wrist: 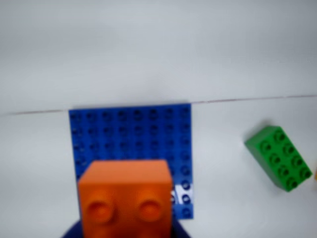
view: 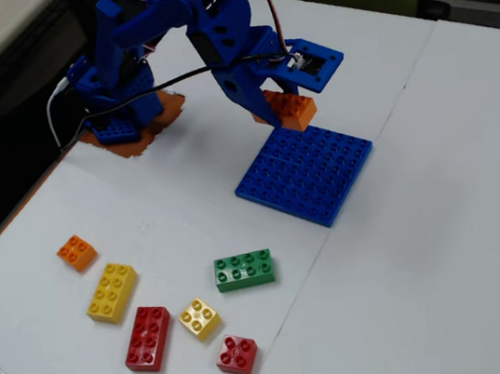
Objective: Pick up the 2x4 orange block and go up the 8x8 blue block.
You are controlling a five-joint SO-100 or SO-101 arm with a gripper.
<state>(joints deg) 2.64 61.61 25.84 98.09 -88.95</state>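
My blue gripper (view: pixel 282 99) is shut on the 2x4 orange block (view: pixel 291 108) and holds it in the air just above the near-arm edge of the 8x8 blue block (view: pixel 307 175). In the wrist view the orange block (wrist: pixel 126 198) fills the bottom centre, end-on with two studs showing, and the blue baseplate (wrist: pixel 131 134) lies flat on the white table behind it. The fingers are mostly hidden by the block in the wrist view.
A green 2x4 brick (view: pixel 245 270) lies in front of the baseplate, also in the wrist view (wrist: pixel 279 156). Further left lie a small orange brick (view: pixel 76 252), yellow bricks (view: pixel 111 291) (view: pixel 199 319) and red bricks (view: pixel 147 338) (view: pixel 236 356). The arm base (view: pixel 112 85) stands at the back left.
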